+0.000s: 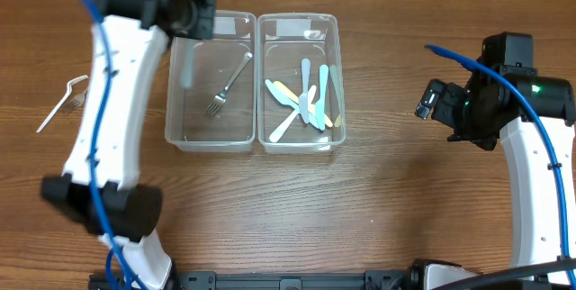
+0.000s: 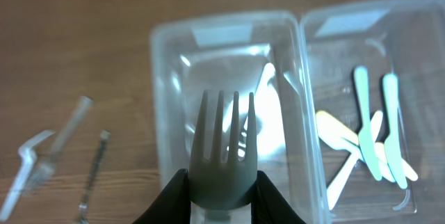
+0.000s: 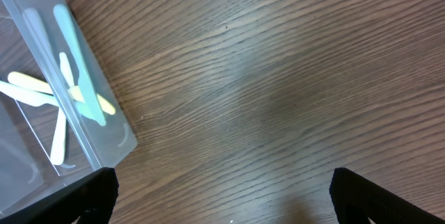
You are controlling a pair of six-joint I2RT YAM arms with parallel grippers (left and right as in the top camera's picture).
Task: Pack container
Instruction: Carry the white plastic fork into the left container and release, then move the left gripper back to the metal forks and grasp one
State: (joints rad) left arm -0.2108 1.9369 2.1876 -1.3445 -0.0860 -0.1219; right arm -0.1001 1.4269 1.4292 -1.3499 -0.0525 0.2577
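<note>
Fork (image 2: 224, 151) tines outward, seemingly along left container (image 2: 161, 113)

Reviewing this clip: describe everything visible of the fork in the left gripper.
The fork looks like matte grey-green plastic, with four tines and a rounded neck. The left gripper is shut on it just below the tines, one black jaw on each side; its handle is hidden in the wrist view. The tines point away from the camera, over the left clear container. Only the fingers visibly touch it; it is held well above the rim.
</note>
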